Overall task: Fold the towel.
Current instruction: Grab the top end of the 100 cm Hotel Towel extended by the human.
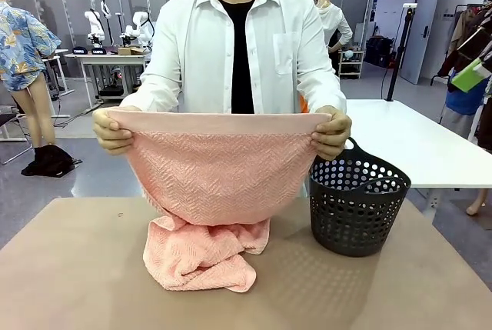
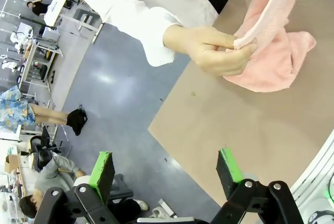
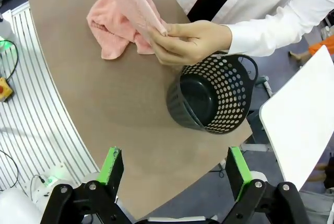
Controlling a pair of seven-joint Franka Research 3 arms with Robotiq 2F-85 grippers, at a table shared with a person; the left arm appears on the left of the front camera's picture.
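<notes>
A person at the far side holds the salmon-pink towel (image 1: 215, 172) up by its top corners, one hand (image 1: 111, 131) at each end. The smooth band runs along the top edge; the lower part lies bunched on the brown table (image 1: 77, 268). In the left wrist view the towel (image 2: 271, 41) hangs from a pinching hand (image 2: 214, 51), far beyond my left gripper (image 2: 166, 169), which stands open and holds nothing. My right gripper (image 3: 175, 169) is open too, well short of the towel (image 3: 125, 15) and the other hand (image 3: 188, 41).
A dark perforated basket (image 1: 357, 203) stands on the table's right part, next to the person's hand; in the right wrist view the basket (image 3: 214, 98) is seen to be empty. A white table (image 1: 415, 141) stands behind it. The table's near edge is bare.
</notes>
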